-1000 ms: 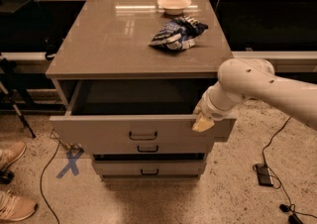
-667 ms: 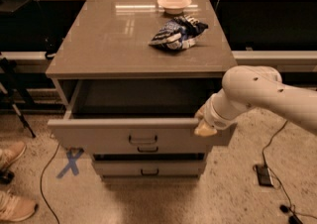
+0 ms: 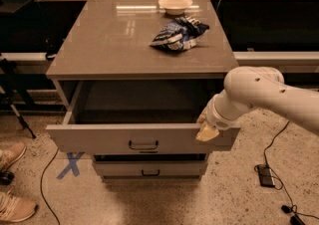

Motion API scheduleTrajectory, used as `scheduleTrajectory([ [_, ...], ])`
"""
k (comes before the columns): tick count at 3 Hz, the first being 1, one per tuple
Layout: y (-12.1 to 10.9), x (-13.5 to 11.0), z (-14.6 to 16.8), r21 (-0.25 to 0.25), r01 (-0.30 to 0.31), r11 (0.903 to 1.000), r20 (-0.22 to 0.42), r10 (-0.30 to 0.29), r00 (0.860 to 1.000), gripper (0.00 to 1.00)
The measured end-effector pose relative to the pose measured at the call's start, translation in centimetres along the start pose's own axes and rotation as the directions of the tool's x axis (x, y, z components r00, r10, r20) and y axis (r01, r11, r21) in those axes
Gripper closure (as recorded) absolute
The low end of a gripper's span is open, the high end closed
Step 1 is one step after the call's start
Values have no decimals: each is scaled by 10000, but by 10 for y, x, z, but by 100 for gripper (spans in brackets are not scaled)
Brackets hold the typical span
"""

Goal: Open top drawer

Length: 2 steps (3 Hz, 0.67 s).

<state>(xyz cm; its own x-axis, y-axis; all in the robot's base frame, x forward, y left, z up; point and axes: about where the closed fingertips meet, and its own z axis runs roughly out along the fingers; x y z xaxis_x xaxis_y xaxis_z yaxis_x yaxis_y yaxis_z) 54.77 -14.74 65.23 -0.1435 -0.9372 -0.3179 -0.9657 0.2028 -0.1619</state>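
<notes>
The top drawer (image 3: 99, 139) of the grey-beige cabinet stands pulled out toward me, its deep grey interior (image 3: 139, 102) showing and empty. Its small black bar handle (image 3: 143, 145) sits at the centre of the front panel. My gripper (image 3: 206, 130), on a white arm (image 3: 259, 92) reaching in from the right, is at the upper right edge of the drawer front, touching the panel's top rim. A shorter drawer (image 3: 149, 169) with a like black handle sits shut below.
On the cabinet top (image 3: 109, 45) lie a crumpled blue-and-white bag (image 3: 178, 33) and a pale bowl (image 3: 175, 3). On the floor are a blue tape X (image 3: 70, 164), shoes (image 3: 12, 154) at the left, and a cable with a black adapter (image 3: 264, 175) at the right.
The top drawer has slid a little further out toward me, and the gripper and arm have moved forward with its front edge.
</notes>
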Motion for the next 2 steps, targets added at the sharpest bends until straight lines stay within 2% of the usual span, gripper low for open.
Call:
scheduleTrajectory([
  [2, 2, -1, 2, -99, 43, 9999, -24, -43, 10000, 4],
])
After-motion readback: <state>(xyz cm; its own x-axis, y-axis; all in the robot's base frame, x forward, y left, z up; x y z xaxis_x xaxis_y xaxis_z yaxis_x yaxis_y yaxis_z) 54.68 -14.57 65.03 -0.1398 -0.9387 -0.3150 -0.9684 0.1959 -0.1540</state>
